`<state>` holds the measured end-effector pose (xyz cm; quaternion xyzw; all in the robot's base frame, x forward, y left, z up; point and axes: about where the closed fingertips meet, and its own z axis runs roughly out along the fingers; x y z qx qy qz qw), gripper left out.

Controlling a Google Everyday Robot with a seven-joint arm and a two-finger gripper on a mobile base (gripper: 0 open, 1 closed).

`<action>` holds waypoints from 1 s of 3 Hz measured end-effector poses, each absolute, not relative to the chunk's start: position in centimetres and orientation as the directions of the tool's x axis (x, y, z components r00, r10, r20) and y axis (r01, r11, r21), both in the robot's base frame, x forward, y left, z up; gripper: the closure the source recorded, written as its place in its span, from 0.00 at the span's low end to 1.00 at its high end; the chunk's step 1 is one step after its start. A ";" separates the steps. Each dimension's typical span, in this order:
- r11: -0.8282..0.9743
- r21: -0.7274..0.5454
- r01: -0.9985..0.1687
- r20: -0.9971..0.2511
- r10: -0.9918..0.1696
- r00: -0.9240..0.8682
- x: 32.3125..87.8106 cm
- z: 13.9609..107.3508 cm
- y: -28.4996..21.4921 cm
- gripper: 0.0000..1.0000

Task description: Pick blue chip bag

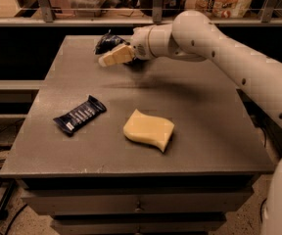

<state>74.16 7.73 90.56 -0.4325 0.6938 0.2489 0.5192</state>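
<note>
The tan jaws are hanging over the far part of the desk (204, 111), at about 11 o'clock from the middle of its grey top. Their tips are pointing toward 9 o'clock. I cannot tell if they are spread apart or pressed together.

The crumpled, puffy dark blue foil chip bag (107, 41) is lying just beside them, at 1 o'clock from the tips. It is sitting close to the desk's far edge. I cannot tell if the jaws are touching it. They are not holding it, as far as I can see.

The big white robot arm (199, 33) is stretching in from 3 o'clock, so it looks like it is reaching for the bag.

To do this well, the jaws should be going over the fat middle of the bag, not a thin corner. They should be wide open before going down. Foil is slippery and a puffy bag squashes, so a slow, firm squeeze is looking best. A push toward 12 o'clock could be sending the bag off the far edge, so coming down from above is looking safer than sliding in.

The flat dark blue bar wrapper with white stripes (80, 114) is lying at 8 o'clock, well apart. The soft yellow sponge (148, 129) is lying at 6 o'clock. Neither is getting in the way.
</note>
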 end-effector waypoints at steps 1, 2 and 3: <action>0.546 -0.075 -0.834 -0.941 -0.315 -0.121 76.2 89.3 7.7 0.00; 0.579 -0.033 -0.814 -0.946 -0.281 -0.162 77.7 88.2 6.6 0.18; 0.592 -0.015 -0.806 -0.951 -0.257 -0.171 77.8 88.0 5.4 0.40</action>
